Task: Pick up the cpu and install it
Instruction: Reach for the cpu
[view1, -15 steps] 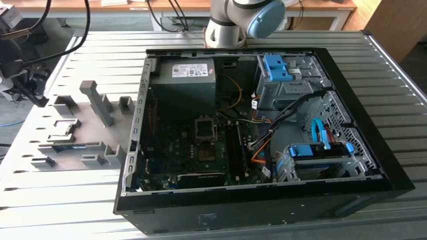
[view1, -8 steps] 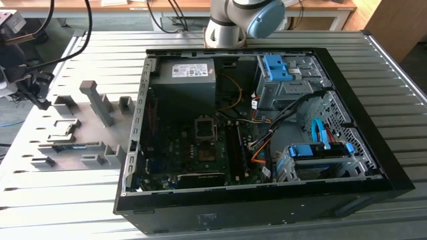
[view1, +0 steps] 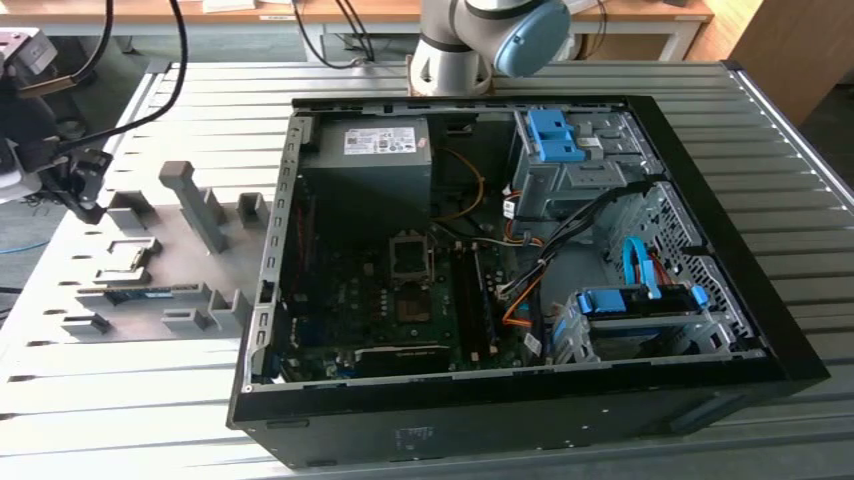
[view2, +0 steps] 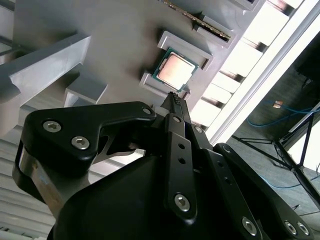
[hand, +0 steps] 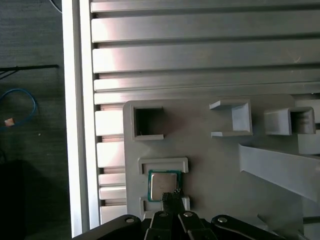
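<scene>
Broadly, the slatted metal table carries an open computer case, its motherboard facing up. A grey fixture plate lies beside the case on the exterior view's left. The gripper hangs over that plate, well away from the case. In both wrist views its fingers look pressed together at the tips, with nothing between them.

The cpu lies flat in a shallow nest on the plate, silver top up. In the first wrist view the fingertips overlap one corner of the chip, so they appear to sit over its edge and not its middle. Whether they touch it I cannot tell.

The step in hand is the pick, and nothing has been lifted yet. To do it well, I would judge that:

- the jaws need to be spread wider than the chip;
- they should be centred over it and squared to its sides;
- they should close on the thin dark rim where the nest walls leave room.

A straight vertical approach with a light squeeze suits so flat a part.
</scene>
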